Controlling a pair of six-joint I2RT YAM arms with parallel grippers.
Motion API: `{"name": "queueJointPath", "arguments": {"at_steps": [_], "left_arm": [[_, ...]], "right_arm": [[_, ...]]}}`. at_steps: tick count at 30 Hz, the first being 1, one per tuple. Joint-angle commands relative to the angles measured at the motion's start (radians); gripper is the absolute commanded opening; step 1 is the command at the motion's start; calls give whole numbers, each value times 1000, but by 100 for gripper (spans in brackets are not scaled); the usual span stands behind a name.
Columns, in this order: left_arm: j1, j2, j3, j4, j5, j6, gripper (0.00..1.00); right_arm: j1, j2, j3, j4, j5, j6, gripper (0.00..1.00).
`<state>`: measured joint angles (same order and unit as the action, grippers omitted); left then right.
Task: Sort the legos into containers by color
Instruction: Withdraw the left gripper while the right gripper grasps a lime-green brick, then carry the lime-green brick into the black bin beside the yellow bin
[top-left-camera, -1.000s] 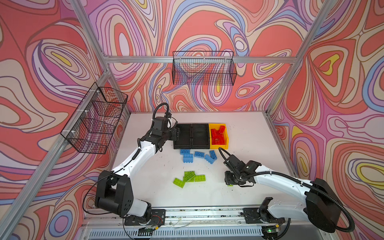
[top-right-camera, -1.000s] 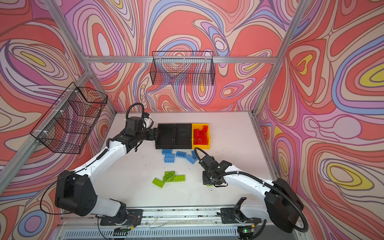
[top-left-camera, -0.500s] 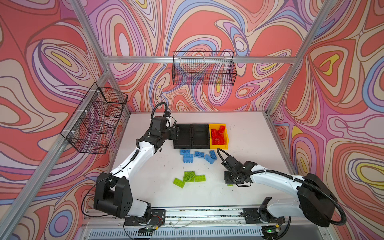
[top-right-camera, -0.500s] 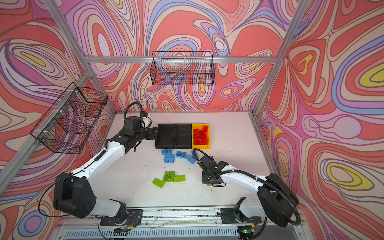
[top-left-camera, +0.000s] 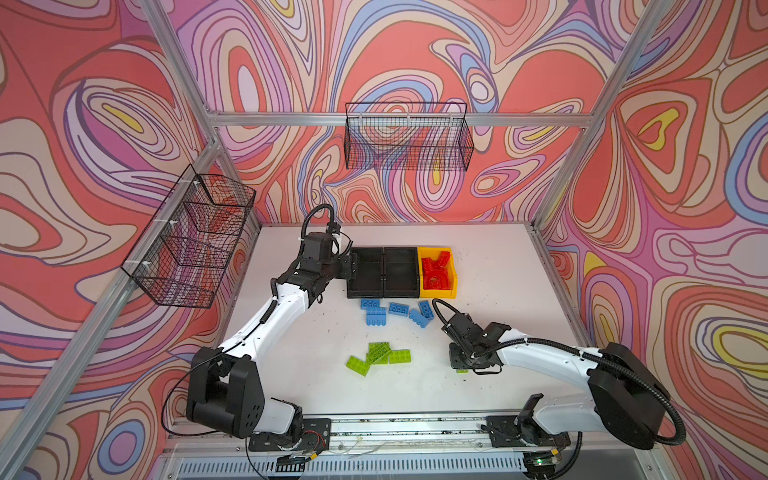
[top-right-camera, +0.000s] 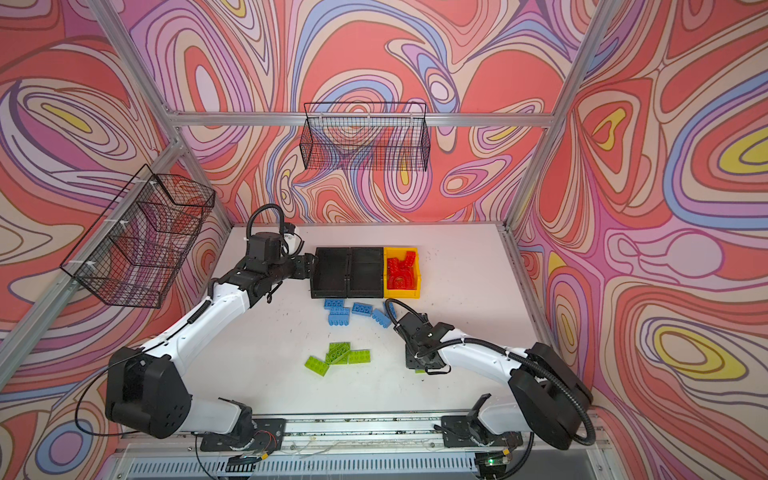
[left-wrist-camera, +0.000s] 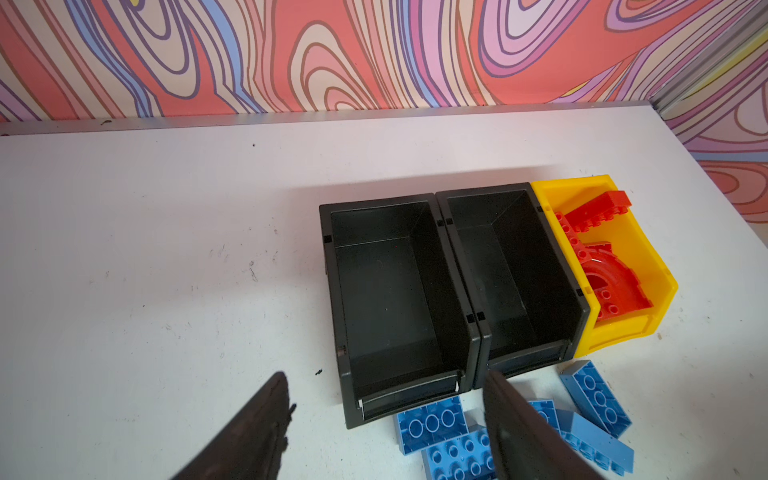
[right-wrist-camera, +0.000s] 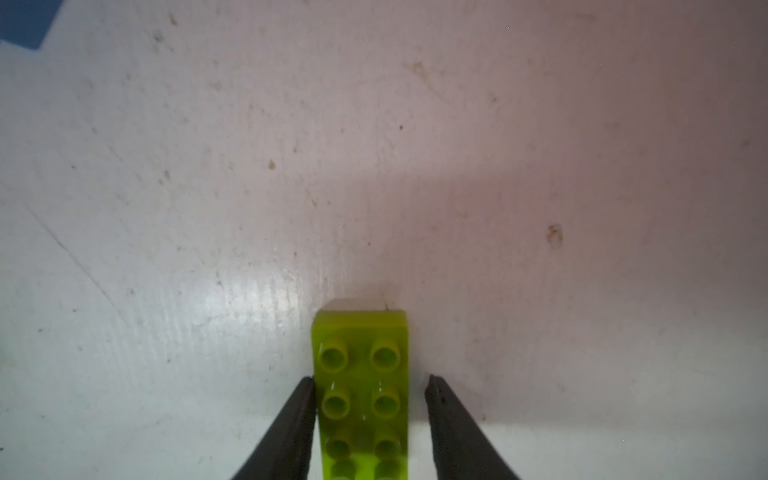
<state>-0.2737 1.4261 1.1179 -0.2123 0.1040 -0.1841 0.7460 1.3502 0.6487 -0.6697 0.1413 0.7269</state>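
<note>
Little has shifted — left fingers (left-wrist-camera: 257, 432) spread, empty; right fingers (right-wrist-camera: 291, 428) loosely straddle a glossy, studded lime brick (right-wrist-camera: 361, 374).

Lime brick (right-wrist-camera: 360, 374) showed glossy smooth plastic, worktop (right-wrist-camera: 540, 124) was white, scuffed and faintly sheened, black bins (left-wrist-camera: 382, 299) looked matt plastic, yellow bin (left-wrist-camera: 648, 268) shinier.

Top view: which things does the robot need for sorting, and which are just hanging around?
Needed: blue legos, green legos, red legos, black bins, yellow bin.
Just there: wire baskets on the walls.
</note>
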Motion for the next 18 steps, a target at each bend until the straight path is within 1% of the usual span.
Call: {"name": "queueJointPath", "arguments": {"at_steps": [1, 8, 12, 15, 18], "left_arm": [[7, -26, -10, 16, 1, 0, 76], [10, -26, -10, 14, -3, 3, 76], [10, -24, -10, 13, -1, 3, 76], [10, -21, -12, 14, 2, 3, 76], [10, -21, -12, 14, 5, 0, 76]], "right_arm": [[5, 6, -12, -15, 25, 21, 44], [18, 31, -1, -16, 48, 20, 39], [18, 46, 4, -16, 55, 31, 32], [18, 41, 43, -20, 55, 32, 27], [18, 42, 135, -38, 73, 13, 26]]}}
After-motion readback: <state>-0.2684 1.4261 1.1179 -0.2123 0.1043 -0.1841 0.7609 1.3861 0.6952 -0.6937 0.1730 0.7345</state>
